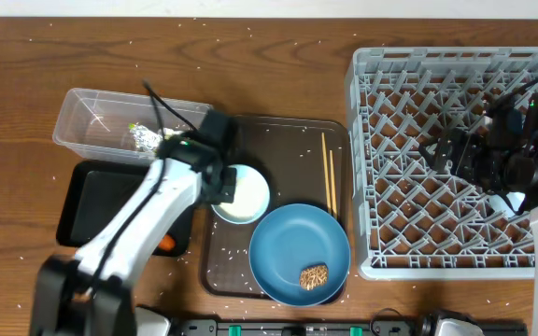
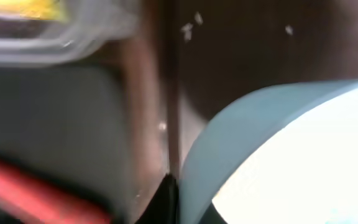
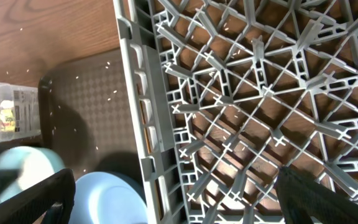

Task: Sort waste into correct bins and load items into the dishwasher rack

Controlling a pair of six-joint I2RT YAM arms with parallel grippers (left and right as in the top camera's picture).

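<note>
Two fingers point(image 3: 36, 199) of the right gripper point(image 3: 179, 204) are seen spread wide with nothing between them, held over the lattice of the rack point(image 3: 241, 93). The left gripper point(image 1: 220, 179) holds the left rim of the bowl point(image 1: 246, 196), lifted above the brown tray point(image 1: 288, 140); the wrist view is blurred. Farther out are noted the plate point(image 1: 288, 238) with a chunk point(image 1: 314, 275), just beside the bowl, the chopsticks point(image 1: 329, 173) above it, foil point(image 1: 145, 140) in the tub point(image 1: 92, 117), and a carrot point(image 1: 166, 245) at the black tray point(image 1: 87, 201) corner.
</note>
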